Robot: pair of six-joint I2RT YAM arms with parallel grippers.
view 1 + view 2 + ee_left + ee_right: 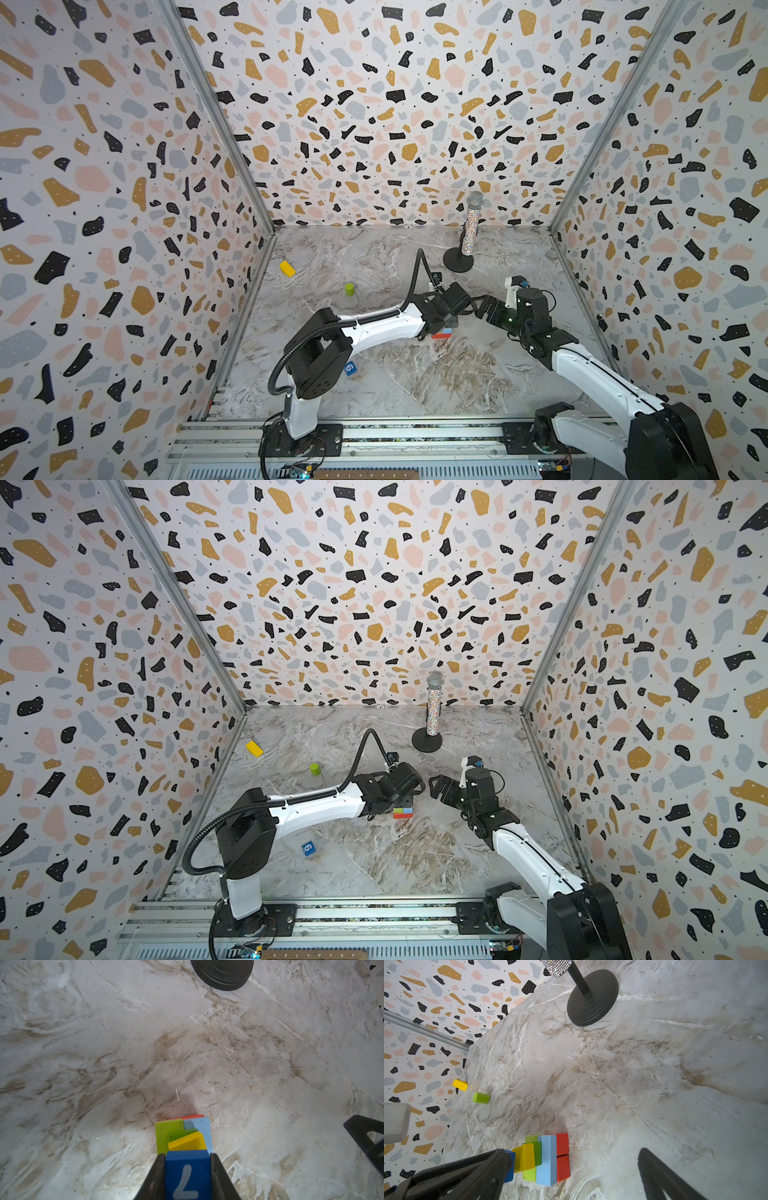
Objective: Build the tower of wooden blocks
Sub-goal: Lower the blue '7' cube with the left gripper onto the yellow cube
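Observation:
The tower (548,1159) stands mid-table: two red bricks lowest, then light blue and lime green bricks, a darker green block and a yellow block (187,1142). My left gripper (188,1156) is shut on a dark blue cube (188,1174) with a white 7, held right at the yellow block; touching or not, I cannot tell. In both top views this gripper (451,320) hides most of the tower (402,812). My right gripper (484,309) hangs open just right of it. Loose blocks: yellow brick (286,268), lime cylinder (350,289), numbered blue cube (308,848).
A glittery microphone (469,232) on a round black base (591,999) stands at the back right, behind both grippers. Patterned walls close the table in on three sides. An aluminium rail (415,432) carrying the arm bases runs along the front edge.

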